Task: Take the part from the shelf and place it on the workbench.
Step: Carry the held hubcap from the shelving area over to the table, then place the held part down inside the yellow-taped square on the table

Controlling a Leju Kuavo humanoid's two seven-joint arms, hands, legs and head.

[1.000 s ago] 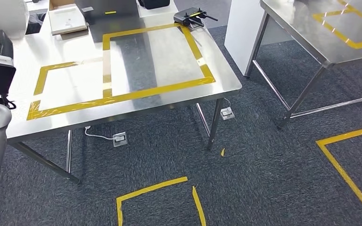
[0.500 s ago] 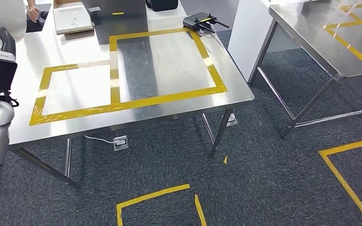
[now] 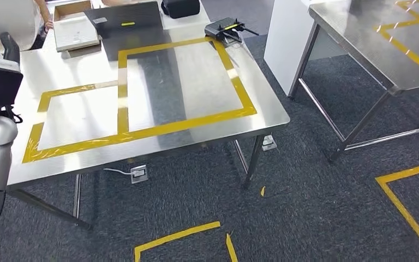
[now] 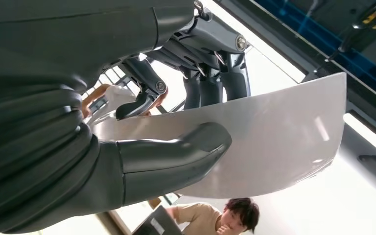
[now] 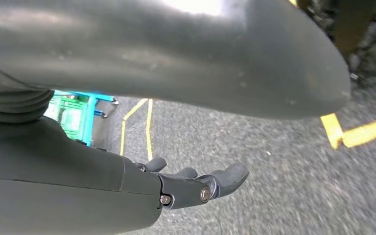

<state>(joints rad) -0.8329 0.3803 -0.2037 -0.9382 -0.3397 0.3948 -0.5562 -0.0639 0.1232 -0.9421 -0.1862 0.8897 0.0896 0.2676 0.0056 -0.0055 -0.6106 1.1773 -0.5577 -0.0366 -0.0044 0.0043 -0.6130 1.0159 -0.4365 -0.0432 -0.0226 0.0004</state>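
Currently held: part [image 4: 274,142], a thin white curved panel, pinched by the left hand [image 4: 176,122] with the thick thumb flat on one face and the dark fingers [image 4: 215,73] behind the other; in the head view its white edge [image 3: 11,19] stands above the left arm at the desk's far left corner

Handling, as judged: light, fairly stiff sheet with a glossy, likely slippery skin; thin edges may flex or mark if squeezed hard. Grip sits near one edge, so the free end overhangs and may swing; a hold nearer the middle would steady it (no second hand on it at present)

Right hand [image 5: 196,183]: holds nothing, fingers loosely extended and slightly curled, hanging over dark speckled carpet [image 5: 274,186]

Desk [image 3: 262,117]: brushed steel top, reflective, square tubular legs, marked with two adjoining rectangles of yellow tape [image 3: 191,123]; the part is not yet set down there

Other items on the desk's far edge: flat cardboard box [image 3: 75,33], dark laptop-like slab [image 3: 125,16], small black device with antennas [image 3: 226,28]

Second steel table [image 3: 371,49], taped alike, stands well apart to the right
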